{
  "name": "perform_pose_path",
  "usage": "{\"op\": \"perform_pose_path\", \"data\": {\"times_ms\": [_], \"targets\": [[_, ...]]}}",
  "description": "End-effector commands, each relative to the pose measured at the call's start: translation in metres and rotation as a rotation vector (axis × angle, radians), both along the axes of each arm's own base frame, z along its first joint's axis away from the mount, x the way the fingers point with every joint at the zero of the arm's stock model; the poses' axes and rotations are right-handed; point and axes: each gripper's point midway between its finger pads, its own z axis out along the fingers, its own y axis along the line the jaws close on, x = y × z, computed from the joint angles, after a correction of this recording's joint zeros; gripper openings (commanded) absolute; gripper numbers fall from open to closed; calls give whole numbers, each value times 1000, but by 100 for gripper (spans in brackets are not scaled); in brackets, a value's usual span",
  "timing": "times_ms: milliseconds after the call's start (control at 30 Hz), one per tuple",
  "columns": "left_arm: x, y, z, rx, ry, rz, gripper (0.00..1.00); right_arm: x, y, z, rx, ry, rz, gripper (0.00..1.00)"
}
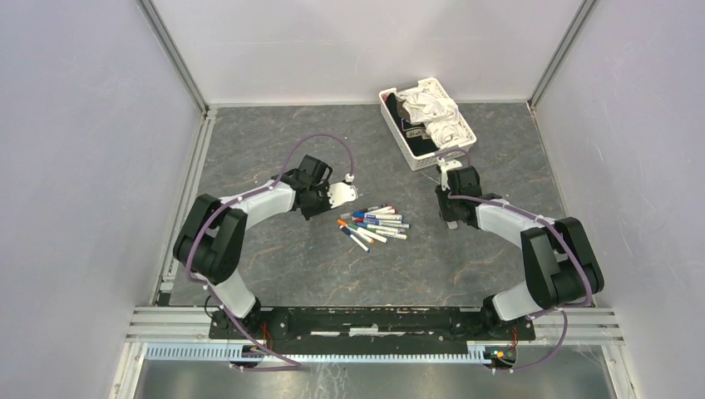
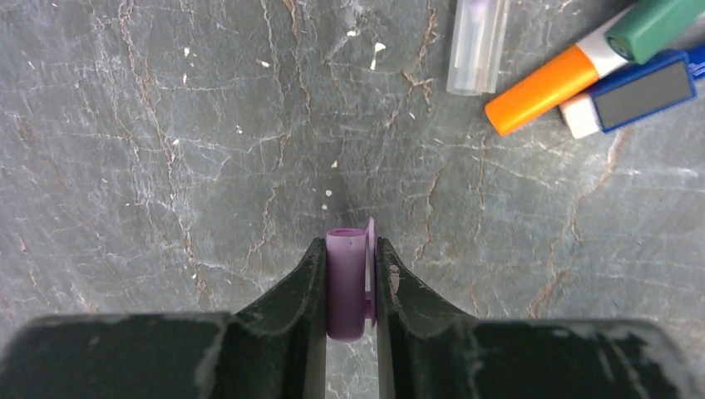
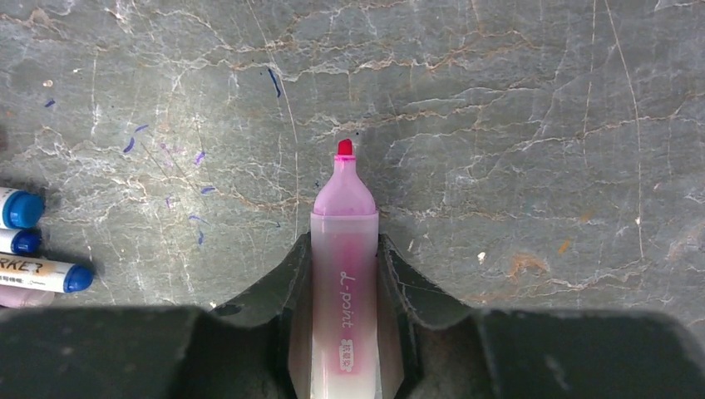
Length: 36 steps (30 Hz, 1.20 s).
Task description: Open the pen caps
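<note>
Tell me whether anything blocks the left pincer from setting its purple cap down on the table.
Nothing visible does. The left pincer grips the purple cap over bare table; the nearest pens lie off to the upper right of its view.

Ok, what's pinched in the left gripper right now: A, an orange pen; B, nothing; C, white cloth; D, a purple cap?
D: in the left wrist view the left gripper is closed on a short purple cap, while the orange pen lies loose farther off.
</note>
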Motion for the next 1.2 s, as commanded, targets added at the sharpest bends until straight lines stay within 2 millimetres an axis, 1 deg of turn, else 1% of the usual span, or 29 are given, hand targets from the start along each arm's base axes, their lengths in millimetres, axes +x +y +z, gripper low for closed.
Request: {"op": "perform_pose_path", "data": {"times_ms": [0, 33, 100, 200, 233, 267, 300, 367, 400, 433, 467, 500, 533, 567, 600, 633, 700, 800, 867, 1000, 1100, 1167], "targets": [[18, -9, 3, -45, -53, 48, 3, 5, -6, 1, -13, -42, -34, 34], [16, -9, -1, -44, -42, 49, 8, 4, -6, 2, -9, -49, -37, 39], [12, -9, -5, -46, -18, 55, 22, 3, -5, 5, 3, -64, -38, 40], [14, -12, -1, -63, -12, 62, 30, 7, -4, 16, 14, -97, -40, 41], [14, -14, 2, -71, -15, 60, 33, 9, -3, 21, 21, -109, -37, 42], [15, -16, 6, -83, -18, 62, 38, 11, -1, 27, 31, -124, -36, 42], [15, -18, 11, -95, -21, 59, 42, 12, 1, 32, 42, -136, -32, 44], [18, -22, 28, -126, -41, 52, 55, 17, 10, 48, 79, -182, -4, 46], [18, -24, 35, -135, -49, 49, 62, 19, 16, 55, 95, -200, 17, 47], [19, -25, 44, -147, -57, 47, 70, 22, 25, 63, 114, -221, 49, 48], [20, -26, 54, -156, -65, 45, 75, 23, 36, 70, 128, -238, 95, 48], [22, -27, 64, -169, -71, 47, 85, 25, 51, 77, 147, -251, 155, 48], [22, -28, 74, -179, -70, 50, 89, 25, 65, 82, 154, -258, 222, 48], [23, -30, 85, -194, -70, 55, 97, 25, 81, 87, 163, -257, 279, 48], [22, -30, 95, -201, -61, 63, 99, 24, 96, 87, 146, -250, 359, 48], [25, -32, 111, -217, -65, 69, 100, 23, 110, 89, 151, -245, 422, 48], [20, -28, 127, -232, -31, 95, 100, 20, 135, 86, 159, -225, 523, 48], [16, -22, 150, -289, -13, 144, 100, 18, 159, 78, 150, -211, 620, 46], [10, -16, 161, -321, -4, 165, 100, 19, 170, 66, 135, -181, 665, 45], [-3, -6, 174, -379, 20, 189, 100, 30, 186, 48, 115, -123, 706, 42], [-12, 0, 174, -397, 60, 201, 100, 32, 193, 34, 99, -76, 735, 41], [-16, 4, 170, -391, 81, 210, 100, 29, 196, 25, 92, -45, 761, 41]]}}
